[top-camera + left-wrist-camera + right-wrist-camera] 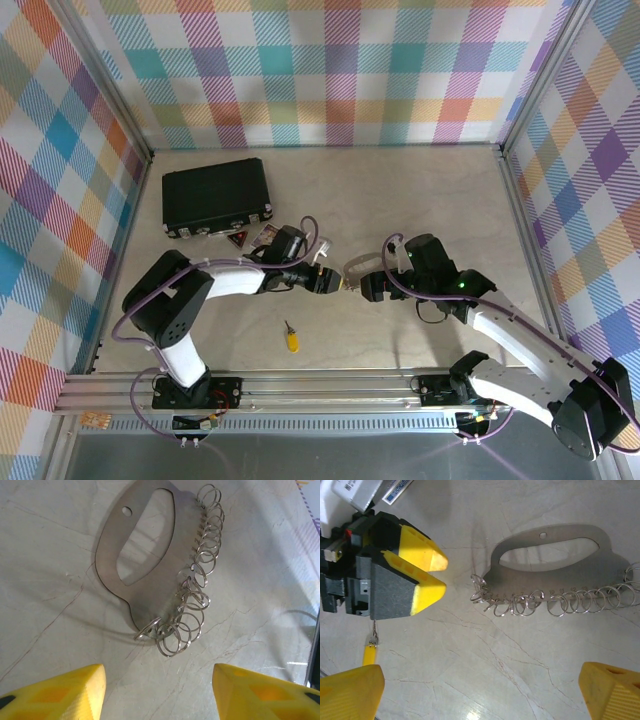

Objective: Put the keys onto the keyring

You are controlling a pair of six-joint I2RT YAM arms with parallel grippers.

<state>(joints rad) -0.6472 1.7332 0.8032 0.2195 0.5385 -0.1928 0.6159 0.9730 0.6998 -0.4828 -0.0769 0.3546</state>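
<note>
While the yellow-headed key [291,341] lies alone on the pale table [420,200] just ahead of the arms' mounting rail [320,385], its thin blade pointing away from the bases, both grippers meet farther out at mid-table. The left gripper [158,687] has its yellow fingers [60,692] partly open with nothing between them, and the right gripper [482,685], facing it, is spread wide and empty. Just beyond their tips the keyring [184,535] lies flat on the table, a silver-grey plate with an oblong cutout and a row of small split rings [199,569] along one edge, apart from both grippers. Farther back at left sits a black case [217,197], a few small cards [262,236] just beside its near edge; plaid walls [330,70] close the rear.
</note>
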